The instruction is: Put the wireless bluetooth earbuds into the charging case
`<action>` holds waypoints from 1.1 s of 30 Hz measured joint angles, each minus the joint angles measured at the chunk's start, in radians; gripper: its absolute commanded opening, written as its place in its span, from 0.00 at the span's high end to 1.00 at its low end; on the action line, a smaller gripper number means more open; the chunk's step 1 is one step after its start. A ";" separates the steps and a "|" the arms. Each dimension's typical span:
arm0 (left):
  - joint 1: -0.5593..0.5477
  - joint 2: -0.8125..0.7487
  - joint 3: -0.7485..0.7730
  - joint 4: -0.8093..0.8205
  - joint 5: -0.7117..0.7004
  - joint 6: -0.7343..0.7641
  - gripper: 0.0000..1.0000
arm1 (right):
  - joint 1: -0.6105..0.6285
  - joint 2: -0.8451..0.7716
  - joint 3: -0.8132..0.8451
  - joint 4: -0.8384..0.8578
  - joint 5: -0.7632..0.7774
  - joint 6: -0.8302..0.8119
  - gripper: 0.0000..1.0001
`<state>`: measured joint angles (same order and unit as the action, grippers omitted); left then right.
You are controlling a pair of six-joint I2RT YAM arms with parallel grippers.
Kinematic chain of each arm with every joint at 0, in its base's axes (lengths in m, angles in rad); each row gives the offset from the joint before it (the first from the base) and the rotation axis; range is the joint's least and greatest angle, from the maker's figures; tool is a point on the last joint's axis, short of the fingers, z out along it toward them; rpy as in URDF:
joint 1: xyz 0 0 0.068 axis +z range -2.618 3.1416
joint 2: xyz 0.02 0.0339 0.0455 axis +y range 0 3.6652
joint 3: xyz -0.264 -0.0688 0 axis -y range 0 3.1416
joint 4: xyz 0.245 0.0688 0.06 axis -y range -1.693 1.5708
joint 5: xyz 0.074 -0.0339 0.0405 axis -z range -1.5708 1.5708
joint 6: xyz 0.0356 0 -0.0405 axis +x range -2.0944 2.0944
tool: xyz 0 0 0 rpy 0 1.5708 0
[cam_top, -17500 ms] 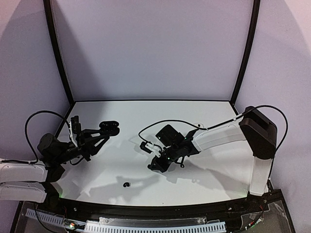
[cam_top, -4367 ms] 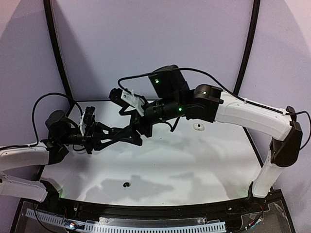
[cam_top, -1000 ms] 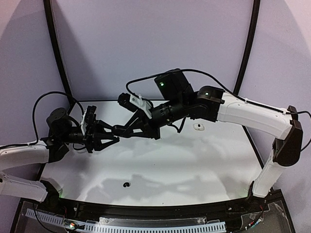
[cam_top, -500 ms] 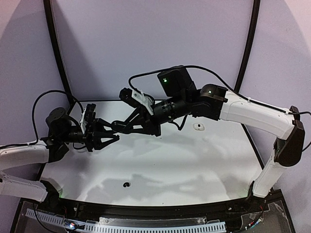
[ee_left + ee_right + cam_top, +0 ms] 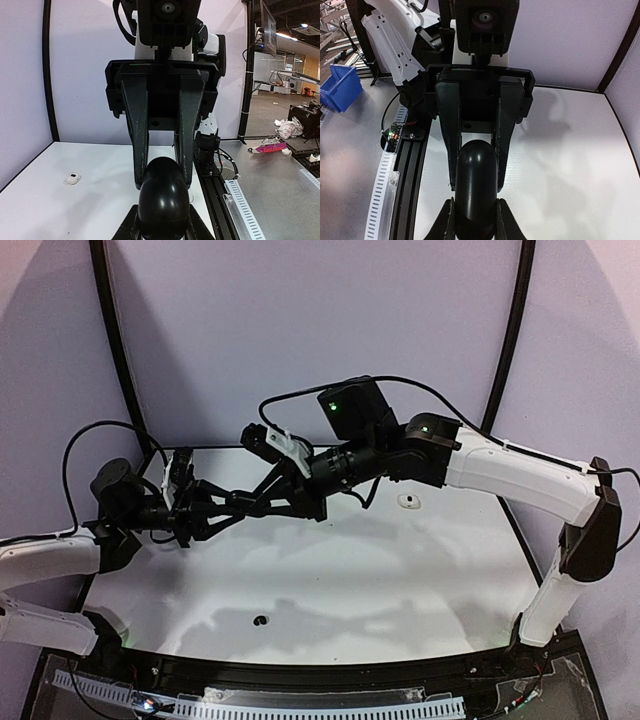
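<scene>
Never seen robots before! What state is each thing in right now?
Left fingers: shut on the black case.
Right fingers: shut on the same case, opposite end.
Black case: held above the table, apparently closed.
White case: lying on the table, untouched; open or closed unclear.
Black earbud: loose on the table, outside any case.

I count two arms, the left arm (image 5: 50, 555) and the right arm (image 5: 510, 475); each ends in one pincer, so two in all, the left pincer (image 5: 162, 229) and the right pincer (image 5: 476, 224); between them is a single black case (image 5: 162, 197). On the one worktop (image 5: 400, 580) lie two loose things: one tiny black earbud (image 5: 261, 620); one small white rounded piece (image 5: 405, 501), too small to name.
</scene>
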<state>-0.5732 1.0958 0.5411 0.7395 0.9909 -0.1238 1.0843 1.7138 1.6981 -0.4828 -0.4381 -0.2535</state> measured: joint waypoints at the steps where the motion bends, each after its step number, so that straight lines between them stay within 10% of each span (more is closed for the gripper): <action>1: 0.000 0.000 0.000 0.001 0.000 0.000 0.77 | 0.000 0.000 0.000 0.000 0.000 0.000 1.00; 19: 0.002 0.008 0.000 0.075 -0.004 -0.094 0.74 | 0.000 -0.011 -0.011 0.043 -0.011 0.010 1.00; 26: 0.002 0.011 0.000 0.123 -0.008 -0.124 0.98 | 0.000 -0.021 -0.020 0.071 -0.011 0.031 1.00; 33: 0.002 0.011 0.000 0.128 -0.002 -0.124 0.99 | 0.000 -0.022 -0.020 0.072 0.010 0.045 0.57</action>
<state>-0.5713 1.1072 0.5407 0.8677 0.9890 -0.2481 1.0843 1.6920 1.6779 -0.4110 -0.4282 -0.2081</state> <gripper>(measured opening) 0.216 0.345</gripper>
